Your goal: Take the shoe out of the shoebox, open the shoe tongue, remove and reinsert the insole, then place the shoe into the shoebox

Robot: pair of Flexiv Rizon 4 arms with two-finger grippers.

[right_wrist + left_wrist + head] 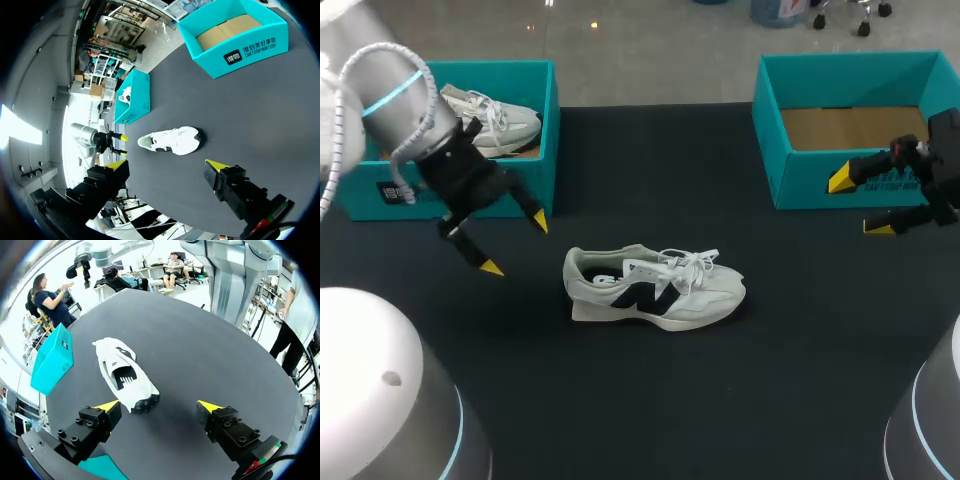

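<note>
- At the middle of the dark bench [650, 400], on its sole, toe to the right: the shoe [655, 288], outside both boxes.
- Left of it, above the bench, fingers spread apart: left claw [515, 244], beside the left shoebox [548, 140] holding a second shoe [495, 120].
- Well to the right, fingers likewise apart: right claw [858, 204], before the right shoebox [810, 175].

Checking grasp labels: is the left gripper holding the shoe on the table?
No, the left gripper hangs open, apart from the shoe, with nothing between its fingers.
</note>
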